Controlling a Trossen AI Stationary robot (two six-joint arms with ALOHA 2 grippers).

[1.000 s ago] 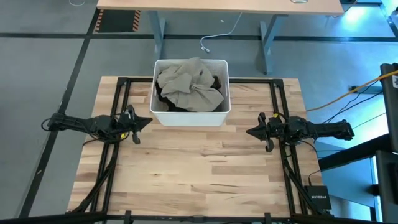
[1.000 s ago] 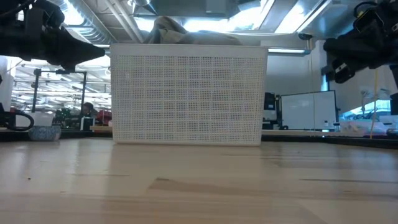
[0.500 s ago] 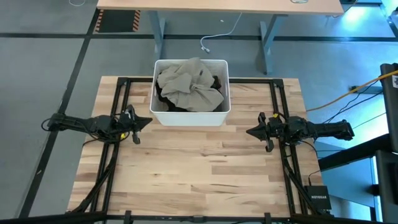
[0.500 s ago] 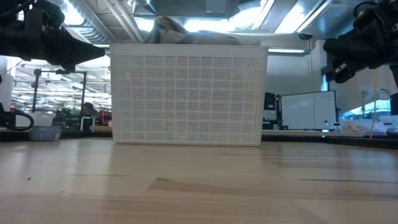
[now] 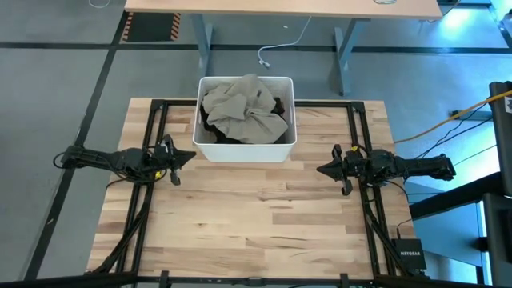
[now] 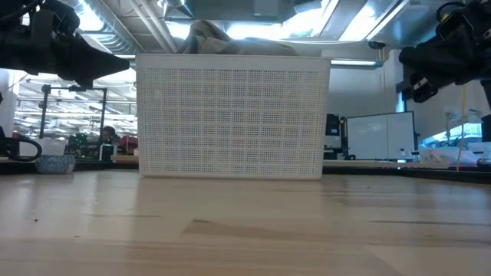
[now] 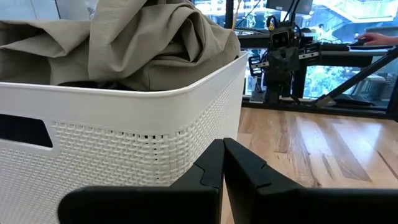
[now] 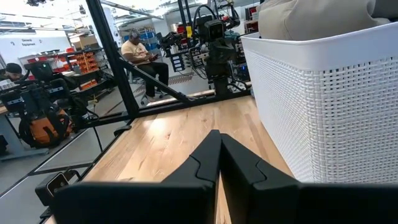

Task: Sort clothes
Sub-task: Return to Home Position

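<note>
A white bin [image 5: 246, 149] stands at the table's far middle. A light beige-grey garment [image 5: 244, 108] lies heaped on top in it, over a dark garment [image 5: 210, 126] that shows at the edges. The beige garment also shows in the left wrist view [image 7: 149, 43]. The pink and olive garments are hidden. My left gripper [image 5: 192, 156] hovers shut and empty, left of the bin's near corner. My right gripper [image 5: 320, 170] hovers shut and empty, right of the bin.
Black frame rails [image 5: 152, 192] run along the table's left and right sides under the arms. Bare wood [image 5: 256, 216] lies between the bin and the near edge. People sit in the room beyond the table [image 8: 140, 53].
</note>
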